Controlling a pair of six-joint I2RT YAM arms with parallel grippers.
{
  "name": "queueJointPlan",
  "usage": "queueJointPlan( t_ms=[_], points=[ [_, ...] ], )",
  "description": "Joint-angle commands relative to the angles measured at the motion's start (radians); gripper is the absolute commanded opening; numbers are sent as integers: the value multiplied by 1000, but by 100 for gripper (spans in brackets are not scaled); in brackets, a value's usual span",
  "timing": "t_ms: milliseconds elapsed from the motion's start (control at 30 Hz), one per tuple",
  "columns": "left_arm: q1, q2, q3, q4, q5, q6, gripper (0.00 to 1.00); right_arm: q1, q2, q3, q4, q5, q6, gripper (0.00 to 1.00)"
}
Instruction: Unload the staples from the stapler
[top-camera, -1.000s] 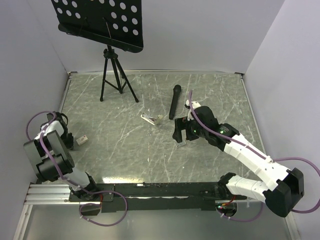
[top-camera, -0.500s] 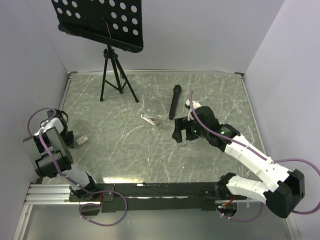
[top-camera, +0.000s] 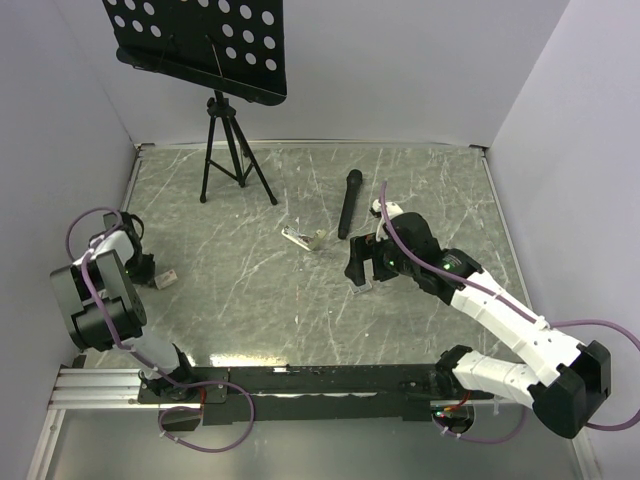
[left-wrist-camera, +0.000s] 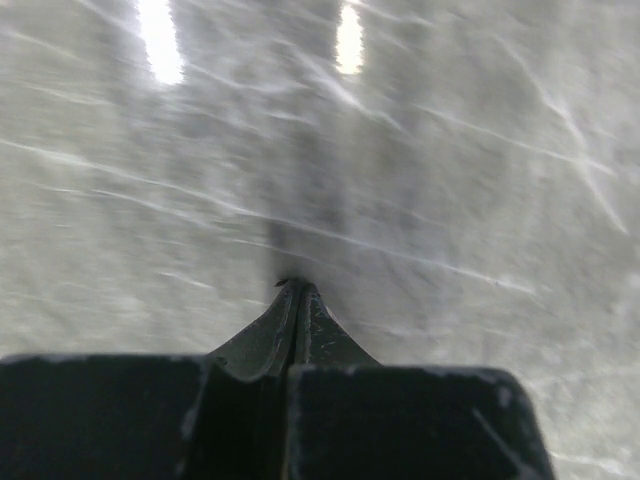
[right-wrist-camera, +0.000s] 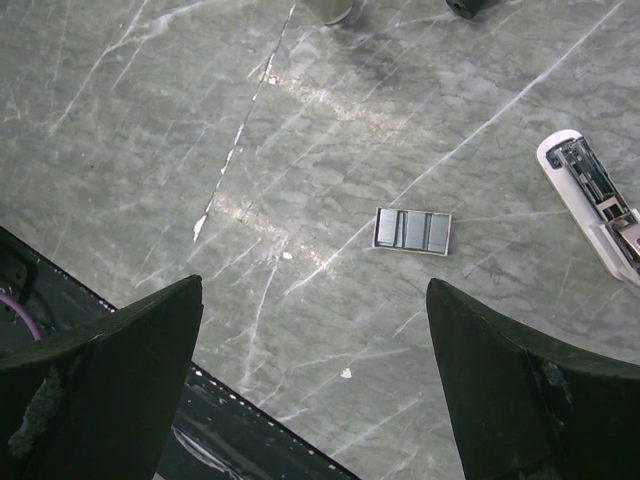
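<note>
Table (top-camera: 250, 300) looks the same as a sec ago, but my left arm (top-camera: 100, 300) has swung its wrist a bit inward. My left gripper (left-wrist-camera: 296, 292) is pinched fully shut on nothing, just over bare stone. My right gripper (right-wrist-camera: 312, 292) hasn't budged, spread wide & empty above the table, w/ the opened stapler (right-wrist-camera: 592, 200) off to one side and the staple strip (right-wrist-camera: 412, 229) lying loose near it, not touching.

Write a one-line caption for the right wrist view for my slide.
Open right gripper above the marble table, a loose staple strip and the opened white stapler lying apart below.
</note>
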Motion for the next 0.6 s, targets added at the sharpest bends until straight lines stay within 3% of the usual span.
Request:
queueJointPlan(
  t_ms=[0, 567],
  points=[
    [-22, 62, -47, 58, 132, -3, 1, 7, -38, -6, 25, -1, -6, 100],
    [-163, -79, -148, 43, 198, -41, 1, 7, -51, -21, 22, 5, -6, 100]
  ],
)
